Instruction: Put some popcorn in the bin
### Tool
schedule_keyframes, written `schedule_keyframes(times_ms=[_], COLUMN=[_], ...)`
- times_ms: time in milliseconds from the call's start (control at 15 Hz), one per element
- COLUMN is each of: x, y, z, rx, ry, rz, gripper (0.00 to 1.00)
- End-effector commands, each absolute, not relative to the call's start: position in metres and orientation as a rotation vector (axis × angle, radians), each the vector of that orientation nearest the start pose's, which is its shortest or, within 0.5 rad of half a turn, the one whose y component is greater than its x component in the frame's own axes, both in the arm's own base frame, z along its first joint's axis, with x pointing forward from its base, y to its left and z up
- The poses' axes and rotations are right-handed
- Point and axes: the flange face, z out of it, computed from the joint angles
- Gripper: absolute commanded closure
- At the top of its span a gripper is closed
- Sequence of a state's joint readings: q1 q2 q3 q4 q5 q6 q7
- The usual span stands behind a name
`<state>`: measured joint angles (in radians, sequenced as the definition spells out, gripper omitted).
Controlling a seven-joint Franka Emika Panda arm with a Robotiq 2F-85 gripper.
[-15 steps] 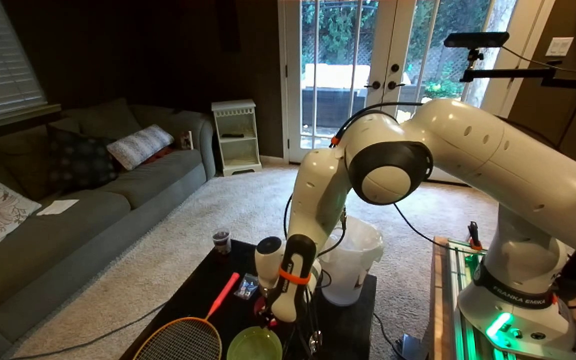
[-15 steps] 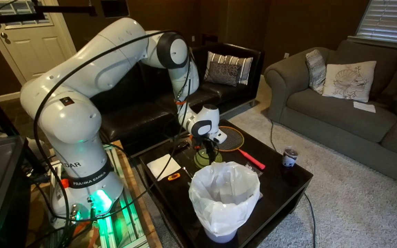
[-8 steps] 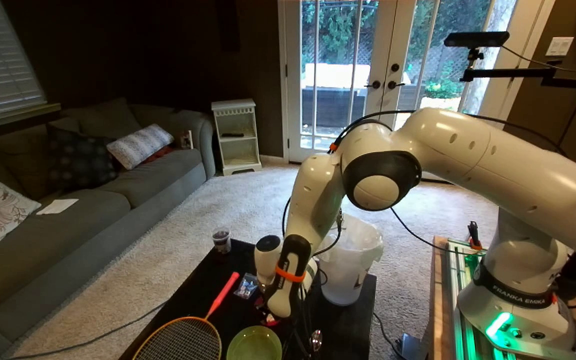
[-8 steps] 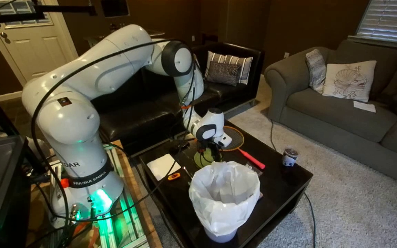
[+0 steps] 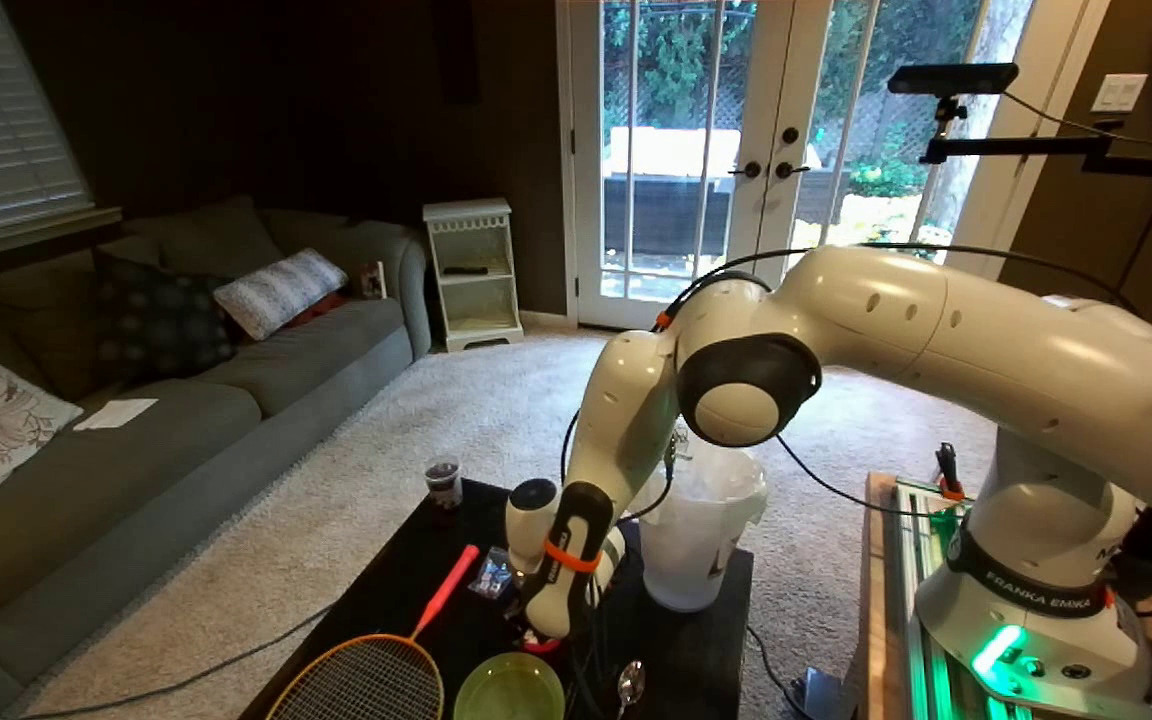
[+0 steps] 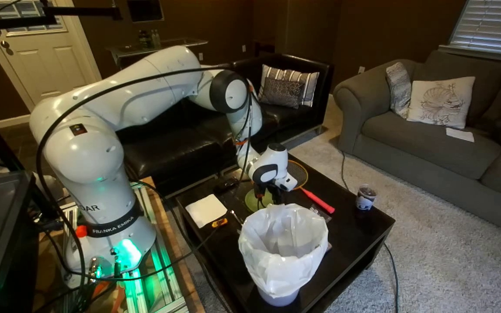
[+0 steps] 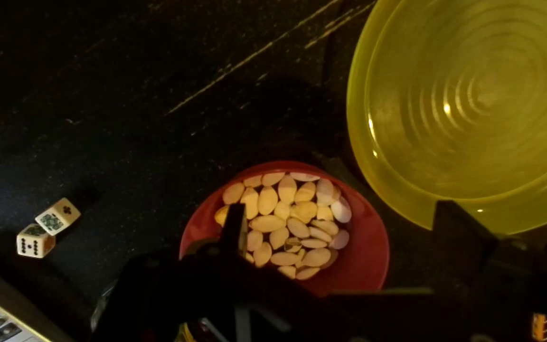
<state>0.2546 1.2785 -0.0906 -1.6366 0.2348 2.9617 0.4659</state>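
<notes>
Wrist view: the black gripper (image 7: 341,205), wide-spread, empty, had shifted over the round red bowl (image 7: 368,237), likely targeting pale oval seeds (image 7: 297,228).

In an exterior view, a gray sofa (image 5: 176,420) sits at nine o'clock, bright glass doors (image 5: 771,110) at one.

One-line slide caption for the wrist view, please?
Wrist view: open gripper at a red bowl of pale nut-like pieces, green bowl alongside, two dice on the dark table.
</notes>
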Motion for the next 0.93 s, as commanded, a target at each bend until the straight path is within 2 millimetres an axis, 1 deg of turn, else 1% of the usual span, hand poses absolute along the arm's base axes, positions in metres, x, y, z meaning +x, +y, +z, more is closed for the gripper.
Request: schedule_keyframes(times_ms=[0,67,133,200,267,400,467,533,600,667,733,867], x=[0.593,0.595,0.596,0.598,0.599,0.602,0.604,0.606,0.607,0.608,0.609,0.609], y=[0.077,0.075,0.072,0.070,0.067,0.062,0.061,0.059,0.057,0.055,0.054,0.051], z=[-0.128,-0.131,-0.134,-0.135,-0.136,-0.137,-0.135,-0.134,-0.133,-0.134,-0.134,-0.134], rx=[-3.045,-3.039,-3.038,-3.033,-3.028,-3.012,-3.004,-2.996,-2.989,-2.984,-2.978,-2.967], ry=[0.769,0.783,0.794,0.803,0.815,0.839,0.844,0.852,0.857,0.862,0.864,0.881], rz=[-0.141,-0.150,-0.161,-0.168,-0.175,-0.192,-0.203,-0.212,-0.215,-0.216,-0.214,-0.220], gripper=[0.00,0.02,0.26,0.27,0.31,0.47,0.28,0.28,0.20,0.06,0.06,0.00])
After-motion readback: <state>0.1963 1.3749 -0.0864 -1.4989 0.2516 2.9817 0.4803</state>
